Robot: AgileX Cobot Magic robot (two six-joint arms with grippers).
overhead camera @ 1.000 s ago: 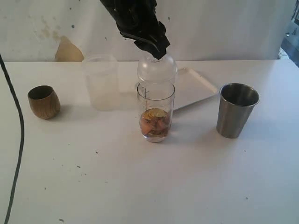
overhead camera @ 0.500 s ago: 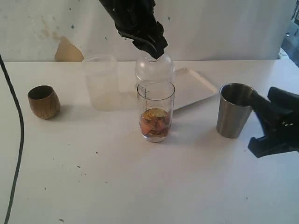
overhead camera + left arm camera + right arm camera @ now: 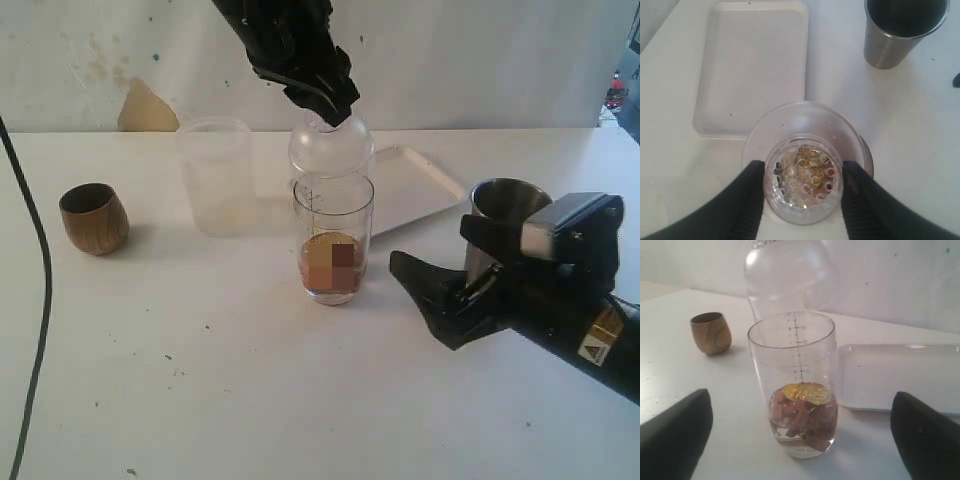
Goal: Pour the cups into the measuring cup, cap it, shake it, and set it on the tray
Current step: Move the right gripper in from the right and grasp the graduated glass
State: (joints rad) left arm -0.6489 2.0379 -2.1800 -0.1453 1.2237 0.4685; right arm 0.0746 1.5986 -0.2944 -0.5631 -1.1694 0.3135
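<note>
Right wrist view: your right gripper (image 3: 799,405) stands wide open, jaws flanking the measuring cup (image 3: 792,365), not touching. The cup sits upright mid-surface (image 3: 715,375), long axis vertical, mouth up, gold and brown pieces (image 3: 802,415) low inside. It is likely light, stiff, slick plastic; grasp mid-wall. Left gripper (image 3: 802,167) clamps the clear domed cap (image 3: 805,125) just above the mouth.

My measuring cup (image 3: 333,225) stands upright on the bench holding coins (image 3: 807,392). The tray (image 3: 425,180) lies just behind it, the wooden cup (image 3: 93,218) well left, the steel tumbler (image 3: 500,200) right.
</note>
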